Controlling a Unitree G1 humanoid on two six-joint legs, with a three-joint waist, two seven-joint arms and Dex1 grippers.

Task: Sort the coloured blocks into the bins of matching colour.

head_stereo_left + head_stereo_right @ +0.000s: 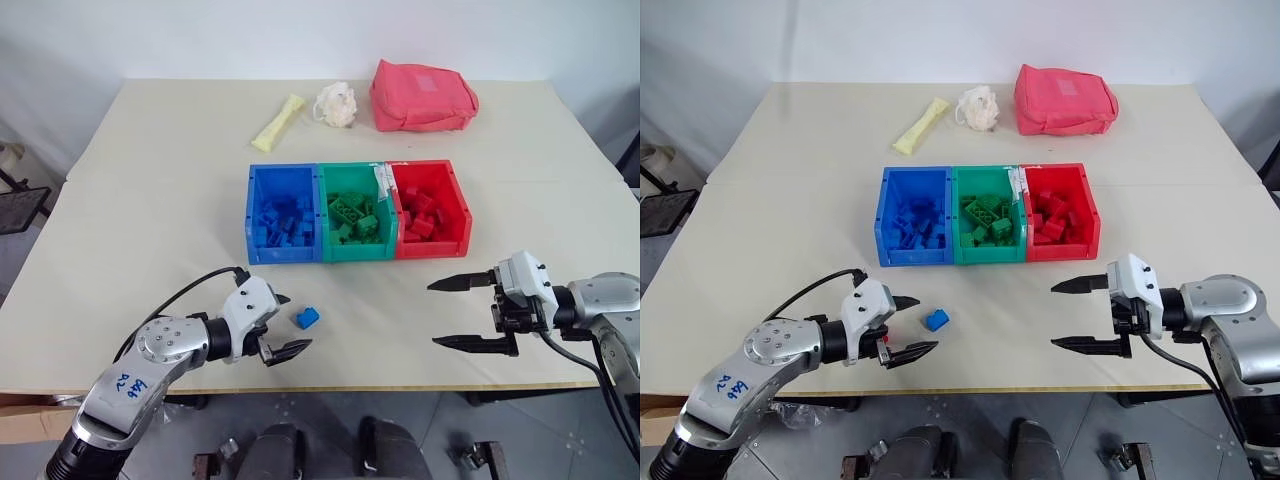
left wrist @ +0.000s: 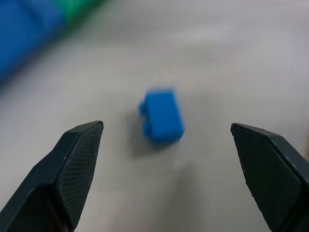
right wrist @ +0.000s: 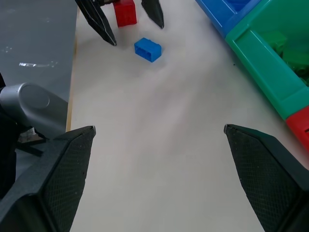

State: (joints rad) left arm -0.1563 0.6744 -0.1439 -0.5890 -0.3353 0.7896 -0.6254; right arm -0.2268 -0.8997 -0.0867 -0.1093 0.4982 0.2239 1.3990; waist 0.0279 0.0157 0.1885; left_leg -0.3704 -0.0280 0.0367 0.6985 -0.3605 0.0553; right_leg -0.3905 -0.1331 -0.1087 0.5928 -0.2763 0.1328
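- Your left hand (image 1: pixel 285 325) is low over the near part of the desk (image 1: pixel 150 200), fingers spread wide and holding nothing.
- A single blue block (image 1: pixel 307 318) lies loose on the desk just beyond that hand, in line with the gap between its fingers and touching neither.
- In the right wrist view you can also see a red block (image 3: pixel 125 12) between the left hand's fingers.
- Your right hand (image 1: pixel 472 313) hovers over the near right part of the desk, pointing toward the left one, fingers spread and empty.
- The three joined bins sit mid-desk: blue bin (image 1: pixel 256 215) on the left, green bin (image 1: pixel 328 215) in the middle, red bin (image 1: pixel 462 210) on the right, each already holding blocks of its own colour.
- At the far edge lie a yellow wrapper (image 1: pixel 277 122), a white puff (image 1: pixel 337 104) and a pink pouch (image 1: pixel 422 96), well apart from the bins.
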